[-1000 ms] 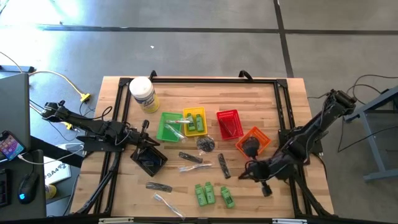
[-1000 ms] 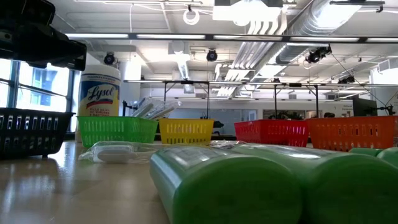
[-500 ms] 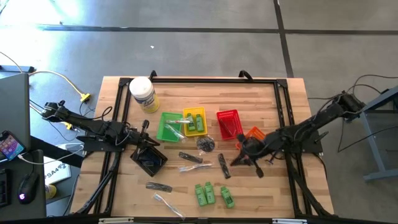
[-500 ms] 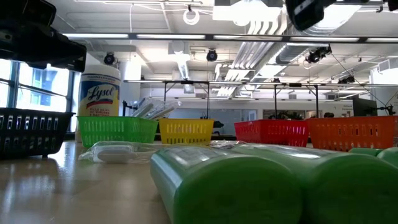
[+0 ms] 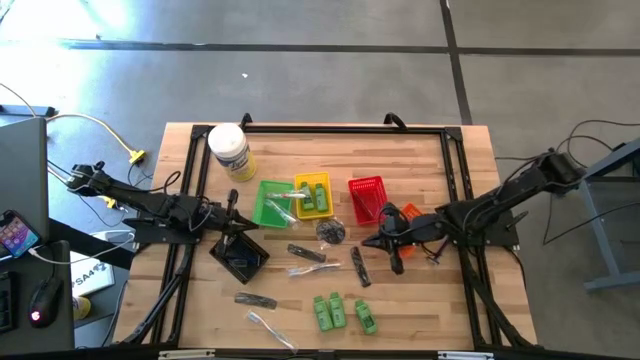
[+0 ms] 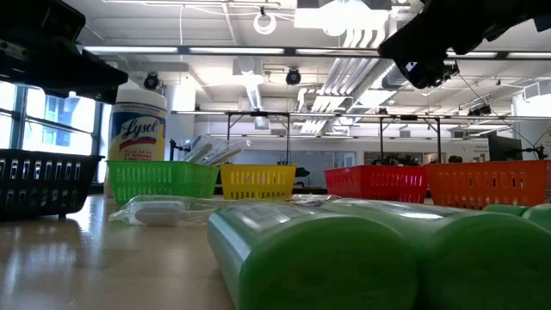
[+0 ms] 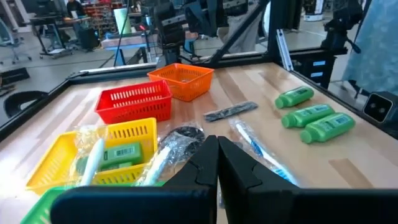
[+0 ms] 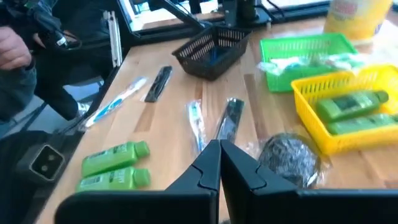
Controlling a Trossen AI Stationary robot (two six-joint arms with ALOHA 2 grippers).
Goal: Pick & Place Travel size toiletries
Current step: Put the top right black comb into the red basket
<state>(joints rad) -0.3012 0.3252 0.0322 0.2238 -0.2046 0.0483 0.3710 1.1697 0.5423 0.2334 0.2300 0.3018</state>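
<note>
The travel size toiletries lie loose on the wooden table: green bottles (image 5: 328, 311) near the front edge, black sticks (image 5: 357, 266), clear-wrapped sticks (image 5: 311, 270) and a dark round piece (image 5: 331, 232). More sit in the green basket (image 5: 270, 203) and the yellow basket (image 5: 313, 196). My right gripper (image 5: 367, 241) hovers shut and empty in front of the red basket (image 5: 367, 198), above the table's middle. In its wrist view (image 8: 219, 153) the round piece (image 8: 287, 153) and a black stick (image 8: 231, 119) lie just ahead. My left gripper (image 5: 234, 201) waits shut at the left, above the black basket (image 5: 240, 256).
A white jar (image 5: 229, 150) with a yellow label stands at the far left. The orange basket (image 5: 412, 214) lies partly under my right arm. A black frame (image 5: 450, 160) runs round the table's edges. In the right wrist view a person's hand (image 8: 13, 48) shows beyond the table.
My right gripper has swung from the table's near right toward the middle, passing in front of the orange basket and sinking a little, and now points at the loose items in front of the red basket. It has stayed shut. No item has moved.
</note>
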